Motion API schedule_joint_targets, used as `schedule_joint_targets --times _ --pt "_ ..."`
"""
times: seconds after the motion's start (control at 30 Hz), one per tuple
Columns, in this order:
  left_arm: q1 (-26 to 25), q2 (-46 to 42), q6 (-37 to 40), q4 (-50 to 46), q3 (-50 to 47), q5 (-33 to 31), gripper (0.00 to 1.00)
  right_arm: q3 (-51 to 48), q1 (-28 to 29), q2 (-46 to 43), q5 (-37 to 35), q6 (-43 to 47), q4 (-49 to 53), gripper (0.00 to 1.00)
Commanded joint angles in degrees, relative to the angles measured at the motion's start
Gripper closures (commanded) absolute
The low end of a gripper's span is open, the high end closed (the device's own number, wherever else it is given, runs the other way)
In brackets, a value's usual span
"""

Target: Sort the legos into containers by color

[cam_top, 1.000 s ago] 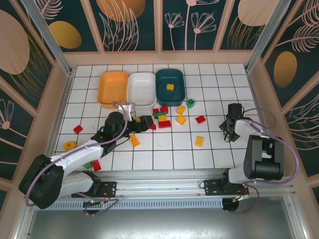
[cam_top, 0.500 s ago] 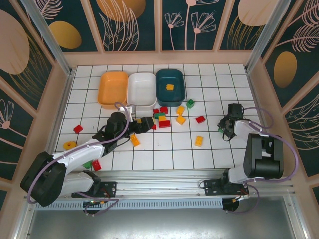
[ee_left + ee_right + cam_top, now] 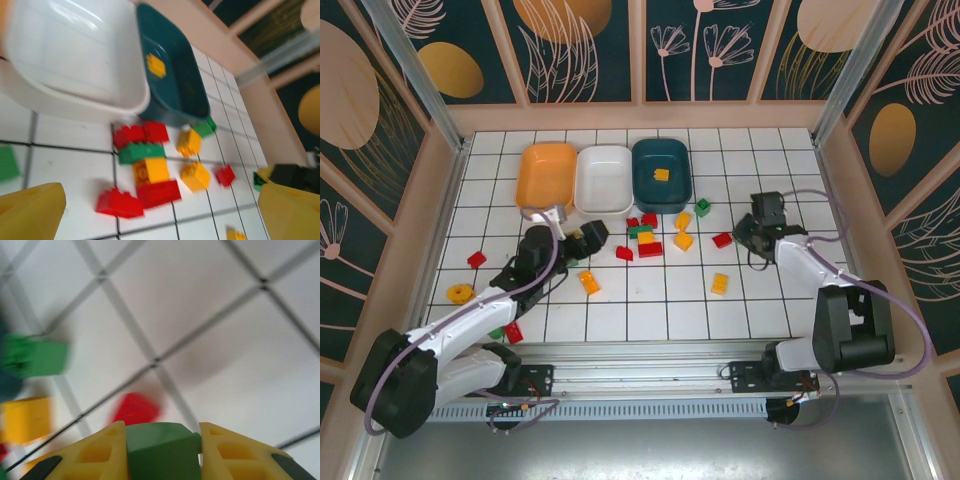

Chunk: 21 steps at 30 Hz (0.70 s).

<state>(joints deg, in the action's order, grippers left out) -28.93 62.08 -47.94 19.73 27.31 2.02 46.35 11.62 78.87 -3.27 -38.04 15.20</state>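
Note:
My right gripper (image 3: 750, 232) is shut on a green lego (image 3: 162, 452), lifted over the tiles next to a red lego (image 3: 722, 240); that red lego (image 3: 135, 409) shows blurred just beyond the fingers (image 3: 100, 455). My left gripper (image 3: 592, 234) stands open and holds nothing, just left of a cluster of red, green and yellow legos (image 3: 642, 236). From the left wrist, the cluster (image 3: 150, 170) lies between the yellow fingers (image 3: 30, 210). The orange container (image 3: 548, 178), white container (image 3: 604, 178) and teal container (image 3: 661, 190) line the back. A yellow lego (image 3: 156, 65) lies in the teal one.
Loose legos are scattered around: yellow (image 3: 719, 283), orange (image 3: 588, 283), red (image 3: 476, 259), a yellow ring (image 3: 460, 293), and green (image 3: 496, 331) beside red (image 3: 513, 332) near the front left. A green lego (image 3: 703, 207) sits by the teal container. Walls enclose the tiled table.
The right gripper shut on a green lego and carried it up and left toward the red lego. The left gripper drew back left from the cluster and opened slightly wider.

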Motion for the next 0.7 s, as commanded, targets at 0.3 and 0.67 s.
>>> schedule_joint_targets --times 0.3,0.67 --pt "17.3 -0.6 -7.6 -11.3 -0.8 4.7 0.01 41.7 24.9 31.9 -1.0 9.8 -5.3 0.7" --pt "17.4 -7.6 -3.9 -20.3 -0.5 0.3 0.02 86.1 29.4 63.1 -1.4 16.9 14.7 0.58"
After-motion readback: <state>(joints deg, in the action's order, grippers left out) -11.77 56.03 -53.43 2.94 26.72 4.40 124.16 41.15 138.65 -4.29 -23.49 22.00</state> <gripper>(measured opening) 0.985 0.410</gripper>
